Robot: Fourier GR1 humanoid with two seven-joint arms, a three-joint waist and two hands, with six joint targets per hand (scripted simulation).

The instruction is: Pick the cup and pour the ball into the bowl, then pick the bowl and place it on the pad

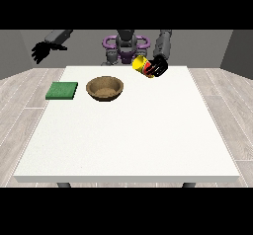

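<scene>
A yellow cup (pixel 140 63) with red on it is held above the table's far edge, tipped on its side with its mouth toward the view's left. The hand at the view's right (pixel 157 67) has its fingers curled round the cup. A brown bowl (pixel 105 88) stands on the table to the lower left of the cup, apart from it. No ball shows. A green pad (pixel 62 90) lies flat left of the bowl. The hand at the view's left (pixel 41 51) hangs raised beyond the table's far left corner, fingers spread and holding nothing.
The white table (pixel 128 140) stretches toward the camera from the bowl and pad. The robot's torso (pixel 125 45) stands behind the far edge. Grey wood floor surrounds the table.
</scene>
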